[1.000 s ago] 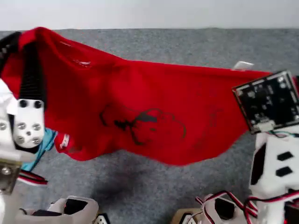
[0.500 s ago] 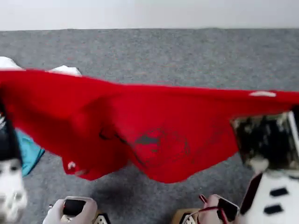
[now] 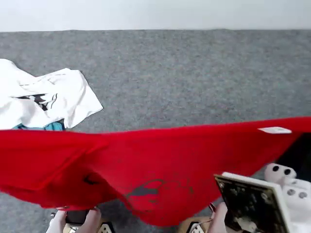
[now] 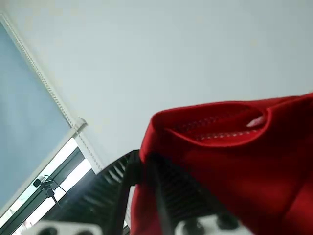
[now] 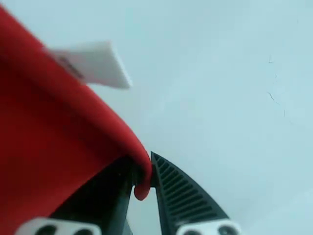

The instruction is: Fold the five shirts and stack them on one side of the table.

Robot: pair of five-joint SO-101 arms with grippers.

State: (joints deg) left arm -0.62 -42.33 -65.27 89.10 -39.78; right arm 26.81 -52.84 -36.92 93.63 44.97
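red shirt (image 3: 160,165) stretched mid-air over near side of table (image 3: 194,73); left gripper (image 4: 146,164) and right gripper (image 5: 143,176) both clamped on its upper edge. Right bite looks thin, tension could pull it free

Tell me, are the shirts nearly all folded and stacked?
Not nearly. Done: nothing looks folded or stacked yet. In hand: the red shirt is held up, stretched between the left gripper and the right gripper, each shut on an edge. Left: the white shirt lies crumpled on the table with a teal shirt peeking from under it; these and the red one all need folding and stacking.
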